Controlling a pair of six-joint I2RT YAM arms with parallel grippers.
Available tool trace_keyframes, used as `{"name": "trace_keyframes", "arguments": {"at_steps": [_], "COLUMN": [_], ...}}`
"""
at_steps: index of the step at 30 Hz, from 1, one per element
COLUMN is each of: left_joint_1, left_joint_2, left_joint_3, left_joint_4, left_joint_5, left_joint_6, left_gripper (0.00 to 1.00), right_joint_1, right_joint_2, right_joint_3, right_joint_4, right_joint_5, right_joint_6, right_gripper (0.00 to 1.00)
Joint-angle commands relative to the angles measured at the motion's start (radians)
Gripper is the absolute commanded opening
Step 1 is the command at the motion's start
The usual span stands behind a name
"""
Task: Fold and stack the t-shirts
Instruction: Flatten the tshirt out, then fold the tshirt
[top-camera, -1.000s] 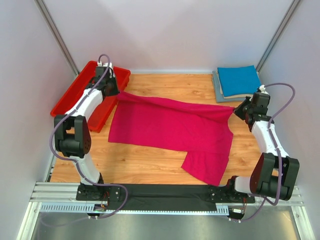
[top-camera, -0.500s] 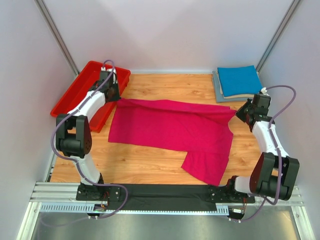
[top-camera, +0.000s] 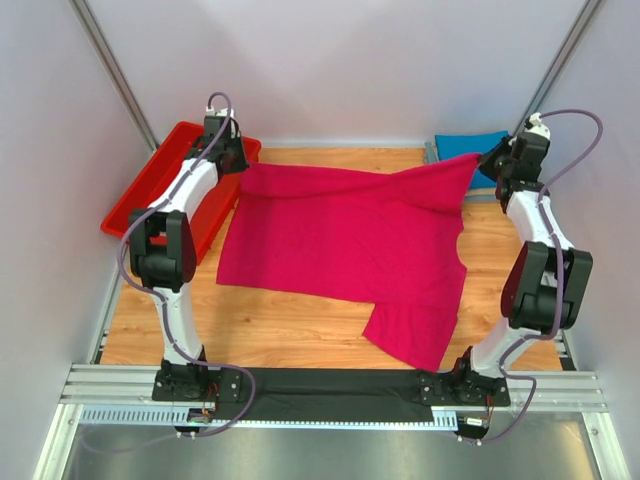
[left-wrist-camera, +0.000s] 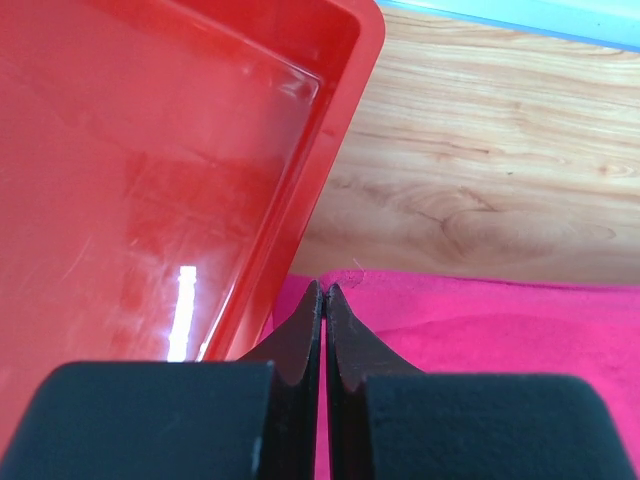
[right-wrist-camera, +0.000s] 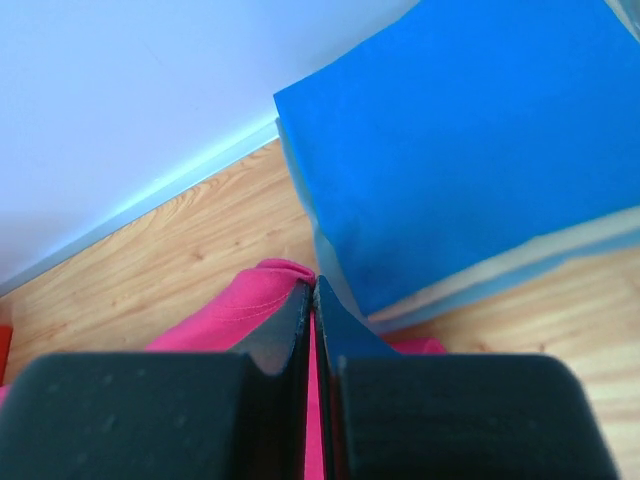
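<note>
The left gripper (top-camera: 236, 166) and right gripper (top-camera: 487, 163) are clamped on the far corners of the magenta t-shirt (top-camera: 340, 235), at eleven and one o'clock; equal tension should be kept, and the blue t-shirt (top-camera: 462, 143) avoided.

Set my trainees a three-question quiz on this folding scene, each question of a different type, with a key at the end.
1. True or false: the left gripper and right gripper are each shut on a corner of the magenta t-shirt.
2. Which folded item lies topmost near the right gripper? A) blue t-shirt B) white towel C) yellow cap
3. Short answer: on which arm's side does the red bin stand?
Key: 1 true; 2 A; 3 the left arm's.
</note>
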Motion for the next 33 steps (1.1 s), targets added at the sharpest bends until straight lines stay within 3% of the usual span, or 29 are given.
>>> {"name": "trace_keyframes", "arguments": {"at_steps": [1,16,21,33], "left_joint_1": [0.0,0.0,0.0,0.0], "left_joint_2": [0.03,0.081,0.084,0.058], "left_joint_3": [0.064,0.144,0.13,0.003], "left_joint_4": [0.031,0.05,0.048,0.048], "left_joint_5": [0.017,0.019,0.019,-0.004], "left_joint_6": [-0.011,-0.003,0.014,0.084], "left_gripper": [0.0,0.0,0.0,0.0], "right_joint_1": [-0.005,-0.005,-0.005,-0.005], "right_joint_2": [0.061,0.197,0.191,0.005], "right_joint_3": [0.062,0.229,0.156,-0.145], "right_joint_4": [0.15,0.308,0.319,0.299], "right_joint_5": [-0.04,-0.081,-0.106,-0.024], "right_joint_6": [-0.047,-0.169,-0.17,-0.213], "right_gripper": [0.0,0.0,0.0,0.0]}}
